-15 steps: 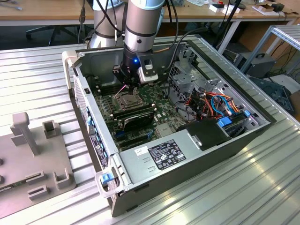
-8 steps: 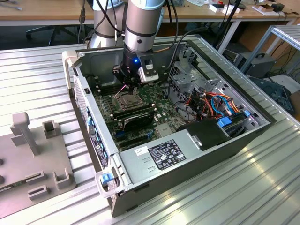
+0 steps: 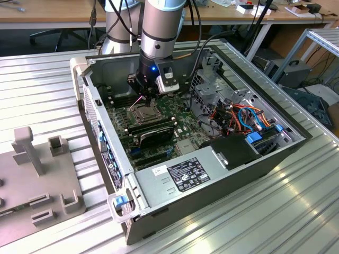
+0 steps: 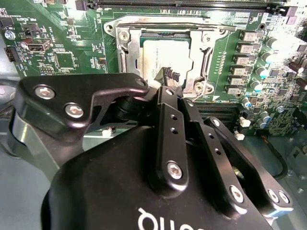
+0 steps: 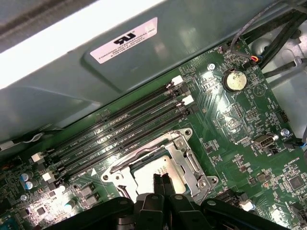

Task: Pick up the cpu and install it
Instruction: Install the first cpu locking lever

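Observation:
The cpu [image 4: 165, 53] [image 5: 143, 178] is a pale silver square lying flat inside the open socket, whose metal frame [image 4: 123, 52] [image 5: 186, 158] surrounds it on the green motherboard. My gripper [image 4: 168, 76] [image 5: 161, 183] hangs just above the chip's middle, its two black fingertips [image 5: 157, 181] pressed close together with nothing between them. In the exterior view the gripper [image 3: 150, 98] reaches down into the open computer case [image 3: 296, 138], right over the socket [image 3: 142, 112]. Whether the tips touch the chip I cannot tell.
Several black memory slots [image 5: 120, 129] run beside the socket. A black graphics card [image 3: 153, 132] lies just in front of it. A power supply [image 3: 180, 177] and a bundle of cables [image 3: 238, 116] fill the case's right. A grey fixture [image 3: 37, 180] stands outside at the exterior view's left.

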{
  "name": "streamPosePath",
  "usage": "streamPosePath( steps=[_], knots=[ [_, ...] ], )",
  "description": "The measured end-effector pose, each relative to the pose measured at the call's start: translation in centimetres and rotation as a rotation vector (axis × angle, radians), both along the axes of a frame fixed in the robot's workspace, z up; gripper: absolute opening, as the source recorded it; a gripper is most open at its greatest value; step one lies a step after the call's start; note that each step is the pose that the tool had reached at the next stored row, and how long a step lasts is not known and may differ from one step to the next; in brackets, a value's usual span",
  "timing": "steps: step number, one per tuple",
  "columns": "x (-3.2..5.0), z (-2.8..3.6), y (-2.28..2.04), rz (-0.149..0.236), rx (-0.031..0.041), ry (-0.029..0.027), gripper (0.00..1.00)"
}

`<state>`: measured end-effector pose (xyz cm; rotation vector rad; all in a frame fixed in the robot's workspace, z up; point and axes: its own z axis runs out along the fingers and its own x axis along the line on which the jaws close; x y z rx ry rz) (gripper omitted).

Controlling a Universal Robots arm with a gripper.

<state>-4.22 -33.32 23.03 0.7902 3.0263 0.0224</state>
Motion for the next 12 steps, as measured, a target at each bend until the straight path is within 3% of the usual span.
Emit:
streamPosePath(
  steps=[6,12],
  knots=[
    [0.0,0.0,0.0,0.004,0.0,0.0,0.11],
    [0.0,0.0,0.0,0.047,0.0,0.0,0.11]
  ],
)
